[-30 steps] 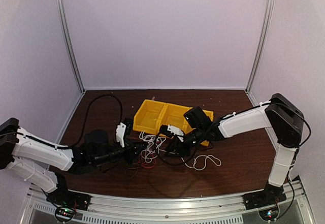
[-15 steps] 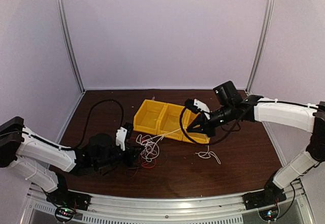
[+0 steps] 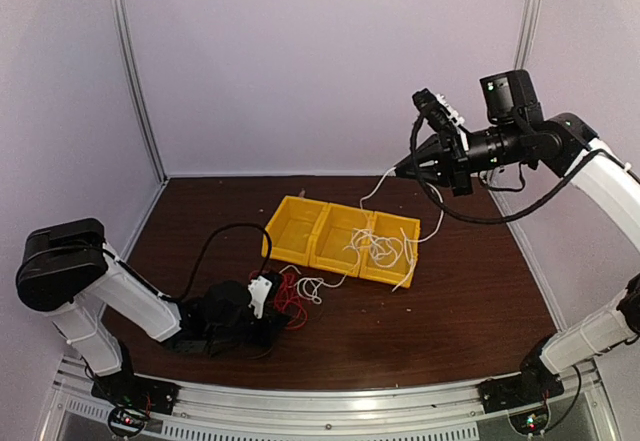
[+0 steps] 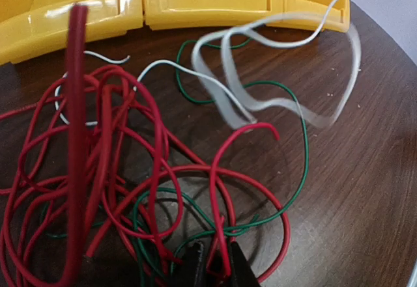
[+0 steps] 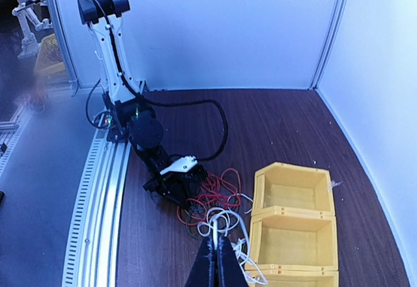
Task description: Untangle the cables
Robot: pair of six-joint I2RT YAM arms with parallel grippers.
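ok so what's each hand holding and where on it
Right hand: white cable, pinched at its raised top. Left hand: apparently a red cable, at a loop in the clump.

Quick count: three yellow bins [image 3: 290,251], one white cable [image 3: 385,246], one red cable [image 3: 290,296], one green cable [image 4: 305,150] I think, plus left pincer [image 4: 214,264] and right pincer [image 5: 216,261].

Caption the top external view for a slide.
Right gripper holds a white cable high above the yellow bins; left gripper sits low by red cables.
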